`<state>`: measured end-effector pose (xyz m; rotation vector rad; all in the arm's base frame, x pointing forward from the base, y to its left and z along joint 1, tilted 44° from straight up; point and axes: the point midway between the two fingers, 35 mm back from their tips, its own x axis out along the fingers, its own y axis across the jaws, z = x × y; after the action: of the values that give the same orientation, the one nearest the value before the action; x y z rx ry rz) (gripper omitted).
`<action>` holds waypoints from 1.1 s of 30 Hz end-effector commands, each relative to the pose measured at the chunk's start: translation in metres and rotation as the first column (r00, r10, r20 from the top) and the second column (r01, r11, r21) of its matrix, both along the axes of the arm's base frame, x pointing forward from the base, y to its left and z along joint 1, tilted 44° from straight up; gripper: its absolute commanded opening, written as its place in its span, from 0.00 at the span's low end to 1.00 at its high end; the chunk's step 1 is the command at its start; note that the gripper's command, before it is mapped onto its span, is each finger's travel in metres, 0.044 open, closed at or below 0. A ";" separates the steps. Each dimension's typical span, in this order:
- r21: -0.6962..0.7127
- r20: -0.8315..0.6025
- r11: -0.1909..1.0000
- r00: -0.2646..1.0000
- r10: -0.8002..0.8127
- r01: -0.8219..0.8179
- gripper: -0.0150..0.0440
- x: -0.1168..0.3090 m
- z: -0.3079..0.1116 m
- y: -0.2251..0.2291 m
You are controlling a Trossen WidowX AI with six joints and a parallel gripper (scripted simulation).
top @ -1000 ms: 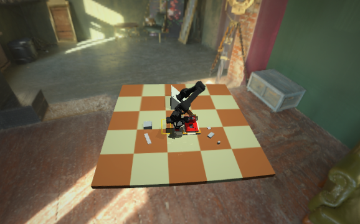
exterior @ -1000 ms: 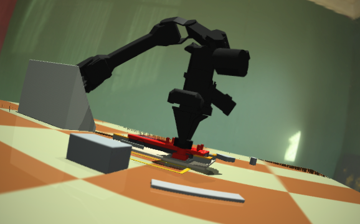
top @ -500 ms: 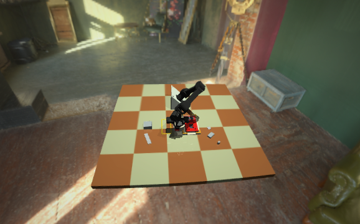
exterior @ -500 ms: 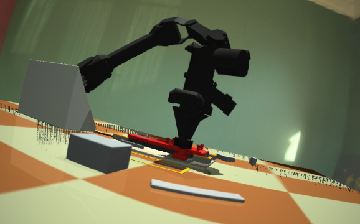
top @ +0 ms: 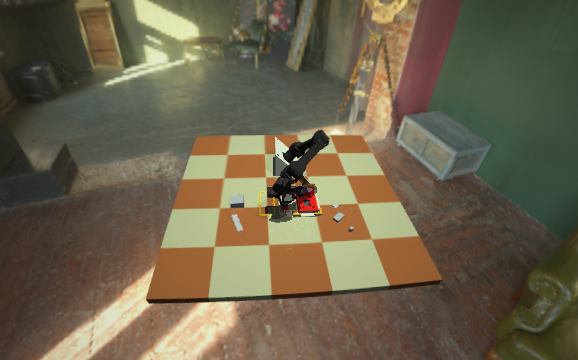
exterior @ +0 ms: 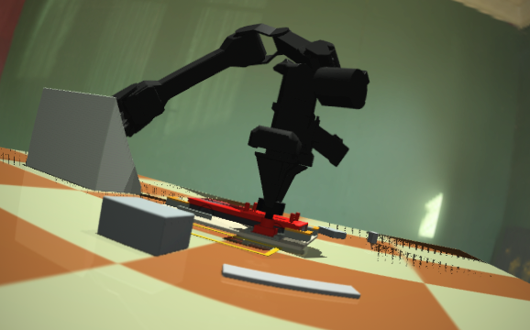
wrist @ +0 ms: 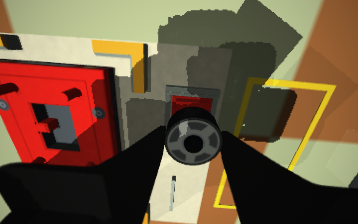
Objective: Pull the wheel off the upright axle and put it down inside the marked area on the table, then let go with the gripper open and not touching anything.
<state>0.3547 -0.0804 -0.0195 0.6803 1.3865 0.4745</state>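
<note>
The dark wheel with a grey spoked face [wrist: 207, 146] [exterior: 278, 207] is between the fingers, above the small red axle base [wrist: 192, 102] [exterior: 265, 227]. My gripper [wrist: 192, 133] [exterior: 270, 210] points down and is shut on the wheel, one finger against each side. The centre hole looks dark in the wrist view; whether the axle is still inside it is hidden. The marked area, a yellow outline [wrist: 292, 83] [top: 260, 204] [exterior: 271, 251], lies on the table to the right of the wheel in the wrist view, partly under the arm's shadow.
A red plate with pegs [wrist: 20, 82] [top: 307, 204] stands left of the wheel in the wrist view. A grey block [top: 237, 201] [exterior: 132, 225] and a flat light bar [top: 237, 223] [exterior: 288, 280] lie beyond the marked area. Small grey pieces, one a block [top: 338, 217], lie on the plate's other side.
</note>
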 end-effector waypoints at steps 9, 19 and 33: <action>-0.005 0.004 1.000 1.000 -0.003 0.003 0.25 0.000 0.005 -0.006; -0.004 0.003 1.000 1.000 -0.003 0.003 0.25 -0.001 0.007 -0.009; -0.003 0.002 1.000 1.000 -0.004 0.004 0.25 -0.001 0.011 -0.012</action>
<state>0.3531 -0.0879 -0.0115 0.6830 1.3878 0.4738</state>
